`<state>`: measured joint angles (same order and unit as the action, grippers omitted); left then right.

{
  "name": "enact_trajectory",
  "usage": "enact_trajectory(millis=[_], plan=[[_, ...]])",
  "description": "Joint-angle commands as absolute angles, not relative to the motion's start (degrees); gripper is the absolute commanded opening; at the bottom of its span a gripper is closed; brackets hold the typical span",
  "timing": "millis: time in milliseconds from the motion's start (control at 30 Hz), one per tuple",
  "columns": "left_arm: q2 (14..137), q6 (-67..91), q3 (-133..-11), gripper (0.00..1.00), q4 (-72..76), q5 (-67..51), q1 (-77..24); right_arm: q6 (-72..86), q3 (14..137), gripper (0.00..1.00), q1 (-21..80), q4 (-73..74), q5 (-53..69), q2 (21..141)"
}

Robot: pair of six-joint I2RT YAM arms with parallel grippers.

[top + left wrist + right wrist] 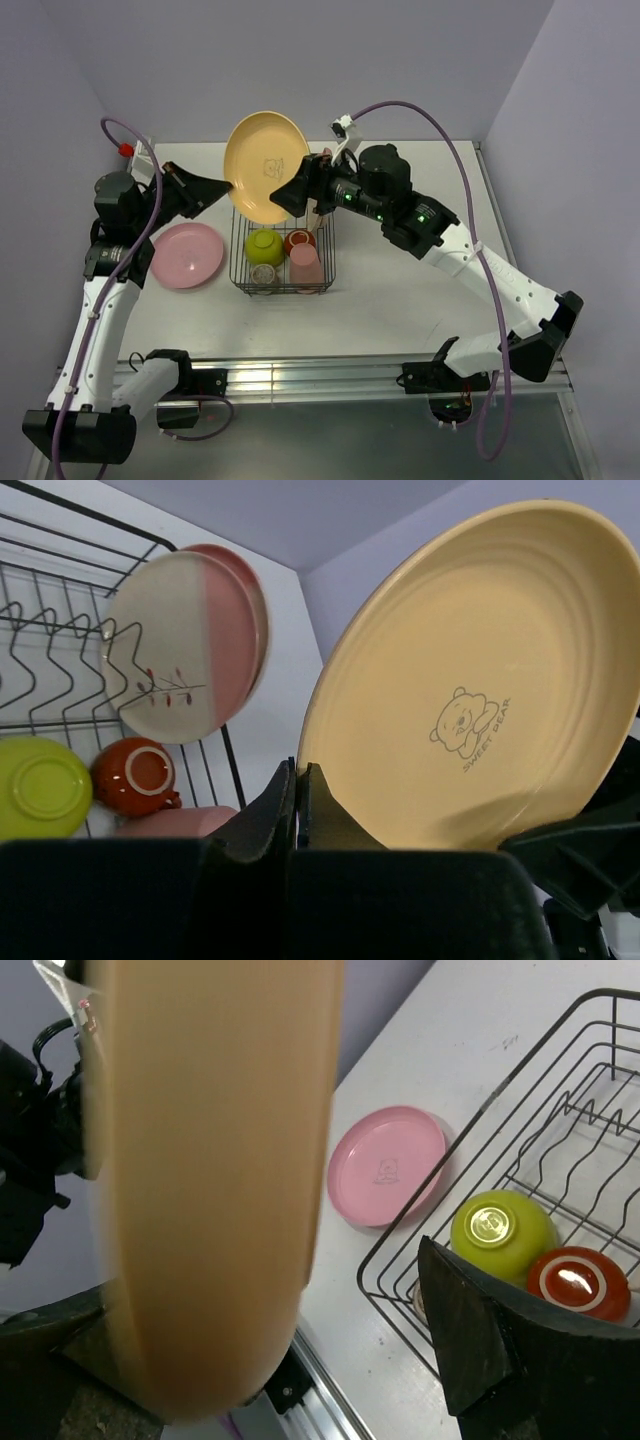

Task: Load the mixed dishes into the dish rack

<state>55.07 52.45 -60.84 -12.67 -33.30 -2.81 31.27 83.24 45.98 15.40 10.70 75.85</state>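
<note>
The orange-yellow plate [266, 165] [470, 680] is held on edge above the far end of the dish rack [285, 285]. My left gripper [228, 186] [297, 795] is shut on its left rim. My right gripper [297, 192] [250, 1310] stands open at the opposite rim, and the blurred plate [215, 1180] lies between its spread fingers [470, 1340]. In the rack stand a cream-pink twig plate [180, 645] and a pink one [245, 600] behind it. A lime-green bowl [264, 245], red-brown mug [299, 241], salmon-pink cup [306, 268] and small grey-beige cup [263, 275] also sit in the rack.
A pink plate [187, 254] [388, 1165] lies flat on the table left of the rack. The side walls close in on both sides, and a metal rail [300, 375] runs along the near table edge.
</note>
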Motion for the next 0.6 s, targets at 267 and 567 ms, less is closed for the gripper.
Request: enact_trajectory(millis=[267, 567], plan=[[53.8, 52.6, -58.2, 0.00, -9.3, -31.3, -6.8, 30.8, 83.9, 0.00, 45.8, 8.8, 10.8, 76.2], [56.2, 51.1, -58.0, 0.00, -10.2, -28.3, -6.8, 29.7, 82.2, 0.61, 45.4, 9.1, 10.4, 73.2]])
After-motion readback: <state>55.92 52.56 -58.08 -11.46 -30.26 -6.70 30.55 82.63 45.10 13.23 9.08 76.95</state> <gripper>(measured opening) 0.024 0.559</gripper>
